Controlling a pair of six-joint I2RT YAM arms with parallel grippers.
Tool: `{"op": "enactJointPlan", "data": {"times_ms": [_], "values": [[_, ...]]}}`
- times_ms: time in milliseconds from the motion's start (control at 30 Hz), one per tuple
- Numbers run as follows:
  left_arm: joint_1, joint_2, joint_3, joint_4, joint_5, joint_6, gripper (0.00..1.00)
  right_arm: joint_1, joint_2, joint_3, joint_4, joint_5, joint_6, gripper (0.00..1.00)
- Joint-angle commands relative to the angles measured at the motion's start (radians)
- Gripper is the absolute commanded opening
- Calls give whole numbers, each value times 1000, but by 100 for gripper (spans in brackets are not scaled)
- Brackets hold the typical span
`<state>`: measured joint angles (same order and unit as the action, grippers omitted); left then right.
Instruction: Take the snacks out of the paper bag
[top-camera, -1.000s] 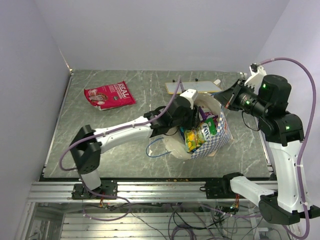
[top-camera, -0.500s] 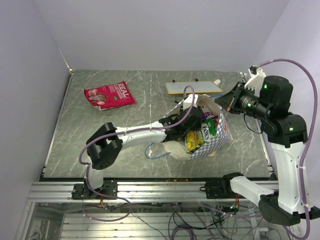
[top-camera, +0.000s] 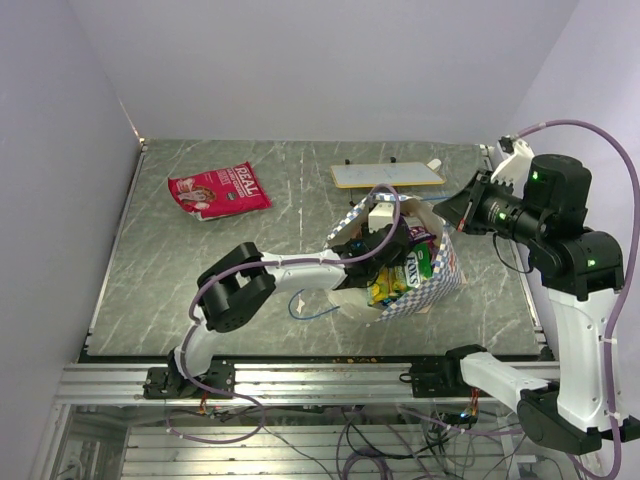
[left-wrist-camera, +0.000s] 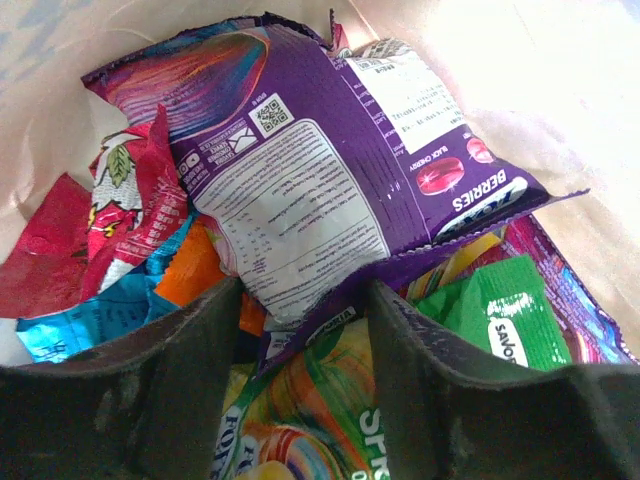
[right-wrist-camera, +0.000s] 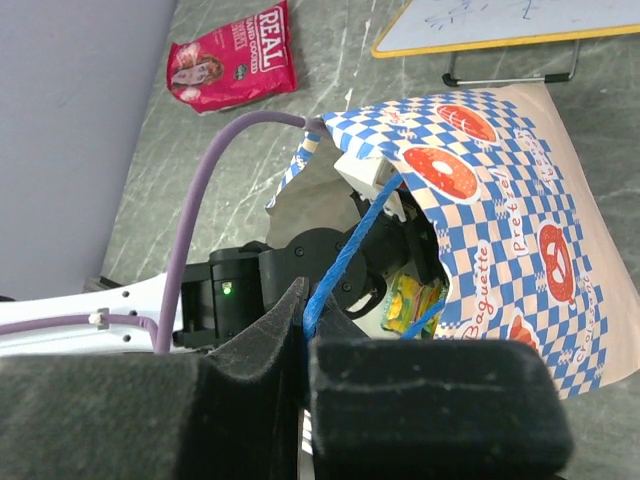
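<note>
The blue-and-white checkered paper bag (top-camera: 435, 285) lies on its side at mid table, mouth toward the left arm; it also shows in the right wrist view (right-wrist-camera: 510, 230). My left gripper (left-wrist-camera: 300, 300) is inside the bag, open, its fingers on either side of the lower edge of a purple packet (left-wrist-camera: 340, 150). Around it lie a green-yellow packet (left-wrist-camera: 310, 420), a green one (left-wrist-camera: 490, 310), red (left-wrist-camera: 110, 220), blue (left-wrist-camera: 90, 315) and orange (left-wrist-camera: 190, 265) ones. My right gripper (right-wrist-camera: 308, 330) is shut on the bag's blue cord handle (right-wrist-camera: 355, 245) and holds it up.
A red-pink snack packet (top-camera: 218, 190) lies on the table at the far left, also in the right wrist view (right-wrist-camera: 235, 60). A flat cream board on black feet (top-camera: 385, 175) stands behind the bag. The second blue cord handle (top-camera: 305, 305) trails on the table in front.
My left gripper has pushed deeper into the bag's mouth, with its arm folding closer. My right gripper has kept its hold on the cord and shifted slightly.
</note>
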<state>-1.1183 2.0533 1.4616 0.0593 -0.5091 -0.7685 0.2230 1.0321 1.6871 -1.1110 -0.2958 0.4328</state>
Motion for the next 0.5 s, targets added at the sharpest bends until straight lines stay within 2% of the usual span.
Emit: {"op": "enactJointPlan", "data": {"times_ms": [0,67,167,233,367,467], "values": [[-1,48,41,-4,19,2,53,2,-21,58,29,-19,-18,0],[0,38,50,-36,24,17,40,2,-22,66,30,-14,-19,0],[0,-22,32,-51,31,47,32,2,-25,84,23,3,-24,0],[1,-78,22,-90,40,48,18,2,-34,86,23,21,-26,0],[3,-171,30,-181,100,11,8,1,-63,64,43,43,-2,0],[3,-230,26,-228,150,-26,7,3,-91,23,81,48,21,0]]}}
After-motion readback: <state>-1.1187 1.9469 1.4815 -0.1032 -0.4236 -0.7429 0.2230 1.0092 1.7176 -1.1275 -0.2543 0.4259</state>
